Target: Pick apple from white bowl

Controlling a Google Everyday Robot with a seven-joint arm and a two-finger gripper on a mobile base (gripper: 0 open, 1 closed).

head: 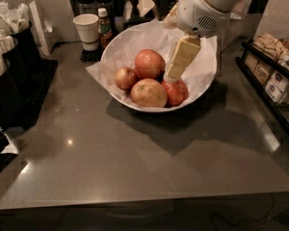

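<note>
The large white bowl (205, 79) with crinkled white paper lining stands at the back middle of the grey counter. Several apples lie in it: a big reddish one (150, 63) at the back, a small one (125, 77) on the left, a pale one (148, 92) in front and a red one (176, 92) on the right. My gripper (172, 75) hangs from the white arm at the upper right and reaches down into the bowl, its cream tip between the back apple and the red apple. It holds nothing that I can see.
A white paper cup (87, 31) and a small sauce bottle (104, 27) stand behind the bowl on the left. Black holders with napkins (7, 57) line the left edge. A rack of packets (274, 76) runs along the right.
</note>
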